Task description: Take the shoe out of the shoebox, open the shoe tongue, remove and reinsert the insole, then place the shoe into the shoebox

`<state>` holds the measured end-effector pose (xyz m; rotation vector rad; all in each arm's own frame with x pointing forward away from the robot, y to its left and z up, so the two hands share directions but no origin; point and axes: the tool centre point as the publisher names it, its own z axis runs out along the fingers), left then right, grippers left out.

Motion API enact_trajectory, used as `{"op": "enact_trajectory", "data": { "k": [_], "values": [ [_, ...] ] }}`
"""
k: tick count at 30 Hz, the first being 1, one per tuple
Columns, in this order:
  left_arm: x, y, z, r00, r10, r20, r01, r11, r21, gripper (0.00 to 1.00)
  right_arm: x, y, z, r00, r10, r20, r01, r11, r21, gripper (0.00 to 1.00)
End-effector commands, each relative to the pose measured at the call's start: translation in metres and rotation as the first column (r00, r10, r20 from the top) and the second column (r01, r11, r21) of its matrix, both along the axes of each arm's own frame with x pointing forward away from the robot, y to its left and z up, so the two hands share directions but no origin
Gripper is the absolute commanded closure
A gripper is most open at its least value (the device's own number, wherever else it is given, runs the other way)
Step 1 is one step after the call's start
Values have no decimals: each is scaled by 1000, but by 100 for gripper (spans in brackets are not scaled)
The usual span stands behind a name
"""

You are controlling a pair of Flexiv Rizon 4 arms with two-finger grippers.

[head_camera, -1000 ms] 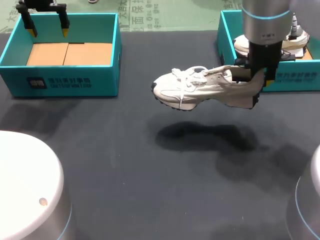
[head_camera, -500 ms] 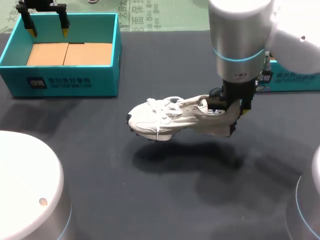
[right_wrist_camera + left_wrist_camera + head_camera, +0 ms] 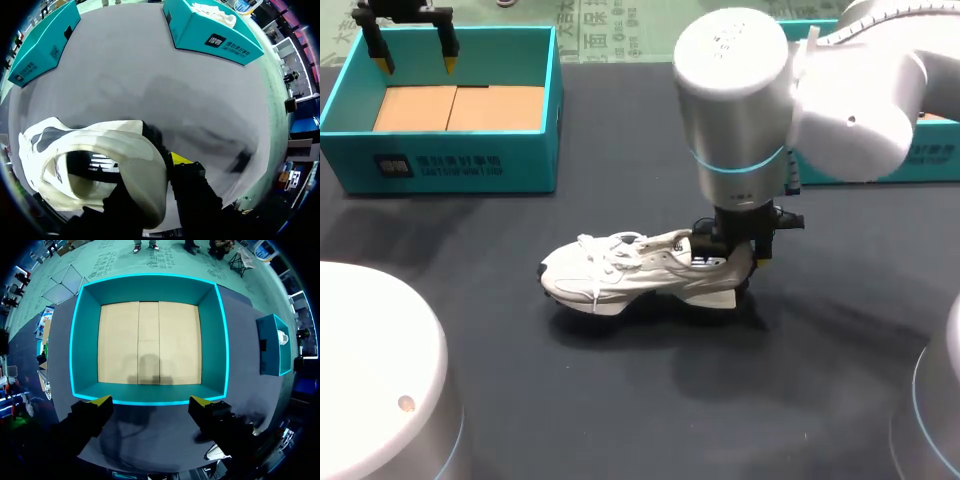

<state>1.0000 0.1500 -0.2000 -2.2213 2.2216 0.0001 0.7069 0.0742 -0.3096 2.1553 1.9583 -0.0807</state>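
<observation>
A white sneaker (image 3: 640, 270) sits low on the dark table's middle, toe pointing left, its sole on or just above the surface. My right gripper (image 3: 735, 252) is shut on its heel collar. In the right wrist view the shoe (image 3: 100, 150) fills the space around that gripper (image 3: 150, 165); one yellow fingertip (image 3: 180, 159) shows outside the heel, the other is hidden inside. My left gripper (image 3: 412, 50) hangs open over the empty teal shoebox (image 3: 450, 165) at the far left; its tips frame that box (image 3: 150, 392) in the left wrist view, gripper (image 3: 150, 402) holding nothing.
A second teal shoebox (image 3: 935, 160) stands at the far right, mostly hidden behind my right arm; the right wrist view shows this box (image 3: 215, 35) with another white shoe (image 3: 215, 12) inside. Bare dark tabletop (image 3: 620, 400) lies in front of the sneaker.
My right arm has carried the sneaker from beside the right shoebox leftward and down to the middle of the table. The left arm has not moved.
</observation>
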Motion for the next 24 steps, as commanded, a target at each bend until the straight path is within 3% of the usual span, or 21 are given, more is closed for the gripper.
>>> {"op": "enact_trajectory", "data": {
  "k": [1,10,24],
  "values": [
    [0,0,0,1000,0,0,0,1000,0,0,5,25,-20,1000,-5,2,5,1000,-16,100],
    [0,0,0,1000,0,0,0,1000,0,0,-4,30,-48,999,-17,-35,16,999,-34,100],
    [0,0,0,1000,0,0,0,1000,0,0,-11,27,-68,999,-3,-42,1,999,-41,100]
  ]
}}
